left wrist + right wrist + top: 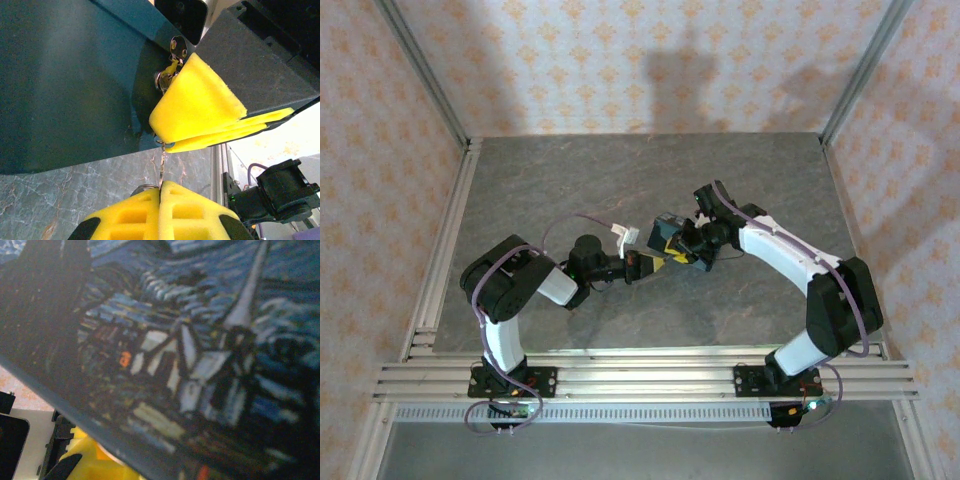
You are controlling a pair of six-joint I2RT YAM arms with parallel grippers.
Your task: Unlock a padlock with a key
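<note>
Left fingers (130,220) shut on key (161,167) tail; right fingers (200,100) closed on the painted object.

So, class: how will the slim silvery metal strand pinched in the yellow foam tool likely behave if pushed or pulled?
Probably floppy: the slim silvery metal strand looks linked, so pushing should buckle it. Likely light, being so thin. Possibly slippery: bare metal between the left tool's soft yellow foam pads.
</note>
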